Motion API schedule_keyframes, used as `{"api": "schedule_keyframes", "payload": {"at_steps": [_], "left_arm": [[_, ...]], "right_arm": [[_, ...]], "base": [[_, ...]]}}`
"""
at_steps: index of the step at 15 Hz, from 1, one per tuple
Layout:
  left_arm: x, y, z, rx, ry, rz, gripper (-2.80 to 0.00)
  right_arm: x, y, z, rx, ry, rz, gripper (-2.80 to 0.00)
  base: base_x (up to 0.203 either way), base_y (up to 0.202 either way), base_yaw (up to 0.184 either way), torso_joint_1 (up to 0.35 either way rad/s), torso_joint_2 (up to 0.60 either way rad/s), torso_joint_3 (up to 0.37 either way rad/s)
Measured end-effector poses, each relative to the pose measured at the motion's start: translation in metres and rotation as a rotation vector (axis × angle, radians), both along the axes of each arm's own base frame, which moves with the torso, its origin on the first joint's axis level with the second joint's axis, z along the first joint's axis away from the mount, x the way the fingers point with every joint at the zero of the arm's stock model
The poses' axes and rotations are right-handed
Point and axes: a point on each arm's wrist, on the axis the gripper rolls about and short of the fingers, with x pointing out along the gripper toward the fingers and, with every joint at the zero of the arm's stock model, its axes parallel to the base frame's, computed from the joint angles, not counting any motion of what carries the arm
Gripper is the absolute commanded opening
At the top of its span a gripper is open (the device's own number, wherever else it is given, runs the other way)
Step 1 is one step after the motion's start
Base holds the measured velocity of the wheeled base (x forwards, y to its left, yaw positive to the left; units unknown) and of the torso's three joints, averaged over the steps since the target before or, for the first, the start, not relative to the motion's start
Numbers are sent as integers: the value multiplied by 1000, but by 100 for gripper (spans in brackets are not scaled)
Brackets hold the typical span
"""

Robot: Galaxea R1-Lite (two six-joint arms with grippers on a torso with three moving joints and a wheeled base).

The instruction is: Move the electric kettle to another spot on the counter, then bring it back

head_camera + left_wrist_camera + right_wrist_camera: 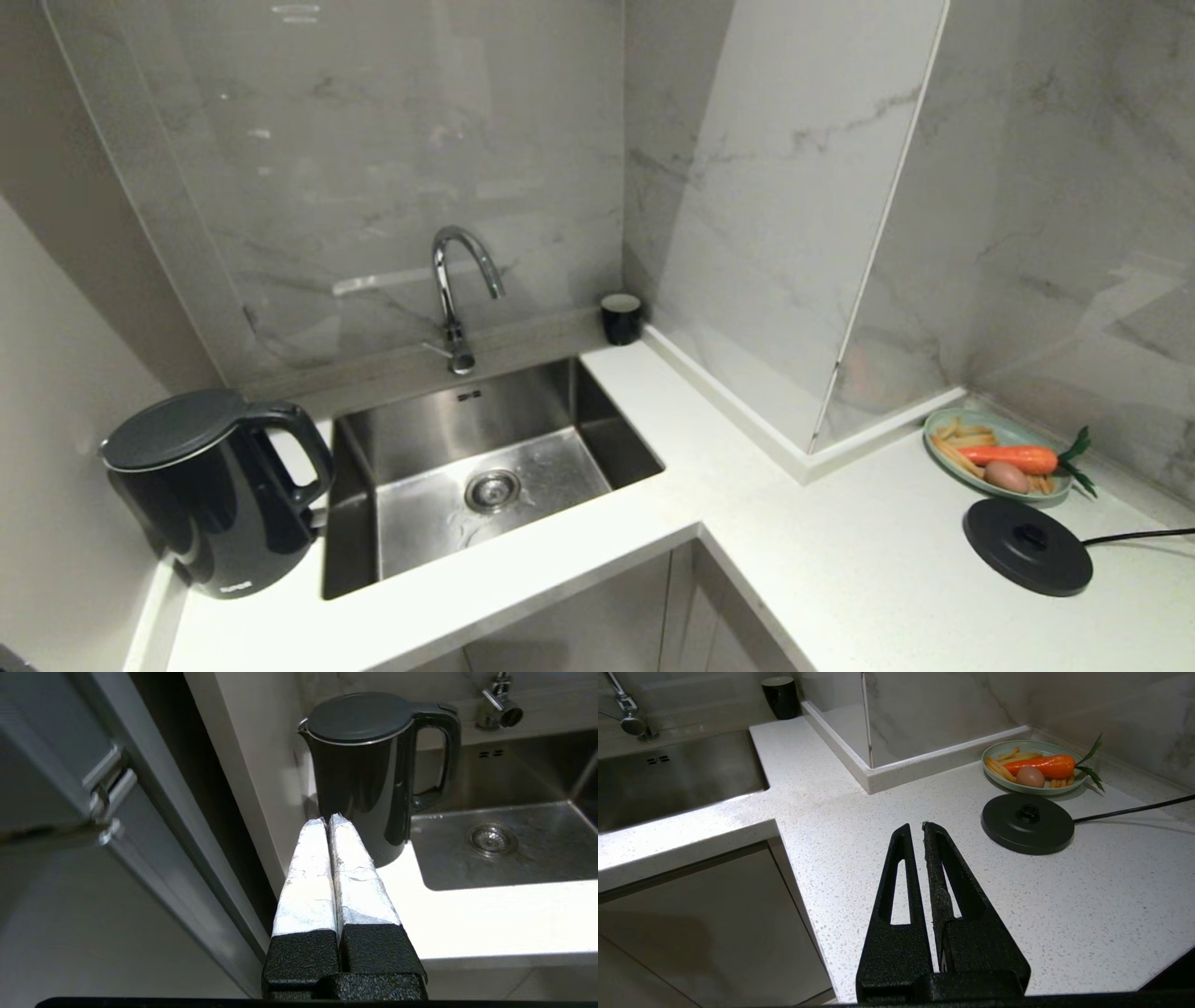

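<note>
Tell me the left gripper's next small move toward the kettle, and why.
Probably open the fingers first. The left gripper is shut and empty, short of the electric kettle, which stands left of the sink with its loop handle free, far from the base disc.

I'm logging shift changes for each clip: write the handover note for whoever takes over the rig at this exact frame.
Left gripper: fingers shut, empty, in front of the electric kettle, not touching it.
Right gripper: fingers shut, empty, idle above the counter near the base disc.
Kettle stands upright on the counter's left end beside the sink, handle toward the sink, off its base disc, which lies at the right end by the plate of food.
Done, judging by the layout: kettle likely already moved off the disc.
Left: open the left fingers, take the handle, carry the kettle back.
</note>
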Motion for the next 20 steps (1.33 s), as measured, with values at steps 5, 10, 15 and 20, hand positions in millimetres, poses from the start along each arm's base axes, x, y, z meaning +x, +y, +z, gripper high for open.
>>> {"api": "schedule_keyframes", "payload": {"at_steps": [5, 10, 15, 20], "left_arm": [[-28, -7, -53, -25, -33, -321, -280], [-31, -11, -69, -77, -25, -484, -280], [-31, -11, -70, -76, -31, -484, -280], [-31, -11, -71, -76, -27, -484, -280]], "right_arm": [[0, 0, 0, 0, 0, 0, -280], [0, 0, 0, -2, 0, 0, -280], [0, 0, 0, -2, 0, 0, -280], [0, 0, 0, -2, 0, 0, -280]], "base": [[0, 0, 0, 0, 0, 0], [0, 0, 0, 0, 0, 0], [0, 0, 0, 0, 0, 0], [0, 0, 0, 0, 0, 0]]}}
